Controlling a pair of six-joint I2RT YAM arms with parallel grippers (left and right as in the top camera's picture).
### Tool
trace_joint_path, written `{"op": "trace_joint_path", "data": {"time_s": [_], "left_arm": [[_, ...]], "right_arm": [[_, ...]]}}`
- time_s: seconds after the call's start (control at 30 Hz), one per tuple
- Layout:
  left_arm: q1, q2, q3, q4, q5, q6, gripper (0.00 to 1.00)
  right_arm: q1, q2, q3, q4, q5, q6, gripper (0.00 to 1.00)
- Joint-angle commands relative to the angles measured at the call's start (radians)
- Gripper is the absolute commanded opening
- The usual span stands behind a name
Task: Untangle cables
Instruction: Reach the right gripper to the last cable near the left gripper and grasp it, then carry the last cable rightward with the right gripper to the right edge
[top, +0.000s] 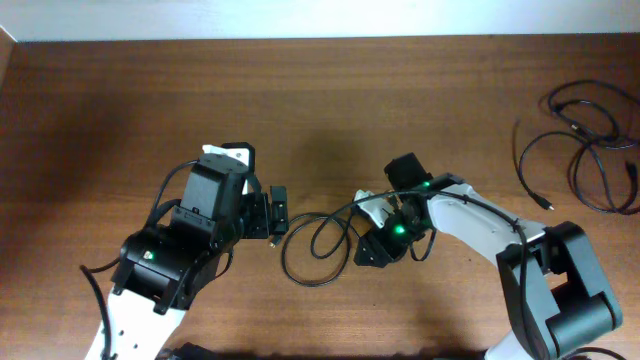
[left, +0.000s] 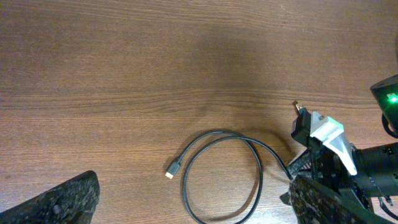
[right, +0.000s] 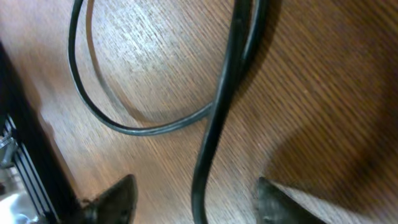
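Cables lie in two lots on the table. Most of them sit in a loose black heap, their strands overlapping, well apart from both pairs of fingers and out past the base of the right arm. One cord lies alone in the space between the two grippers, curled into a loop whose strands run over one another close to the right fingers.

The left gripper is spread wide and holds nothing. The loop lies well below its fingertips, and the cord's small plug end rests on the wood far below the two tips, touching neither.

The right gripper hangs low over the cord with its fingers parted. One strand runs down between the pads, roughly midway, with bare wood showing on each side, so nothing is clamped. A second strand curves away ahead of the tips.

As a judgement, the job looks to be early to midway. One cord is clear of the heap, which is the part done. It has yet to be drawn out of its loop, and that probably means closing the right fingers on the straddled strand while the left takes the plug end. The heap beyond the right arm looks unsorted, and I cannot tell how many cords are in it.
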Motion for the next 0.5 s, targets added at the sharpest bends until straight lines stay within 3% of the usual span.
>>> {"op": "trace_joint_path", "data": {"time_s": [0.0,0.07,0.47], "left_arm": [[0.000,0.003,0.006,0.001,-0.014,0.019,0.99],[0.000,0.003,0.006,0.001,-0.014,0.019,0.99],[0.000,0.003,0.006,0.001,-0.014,0.019,0.99]], "right_arm": [[0.022,0.002,-0.005,0.001,-0.013,-0.013,0.28],[0.021,0.002,-0.005,0.000,-0.013,-0.013,0.06],[0.019,0.002,-0.003,0.008,0.022,-0.012,0.04]]}}
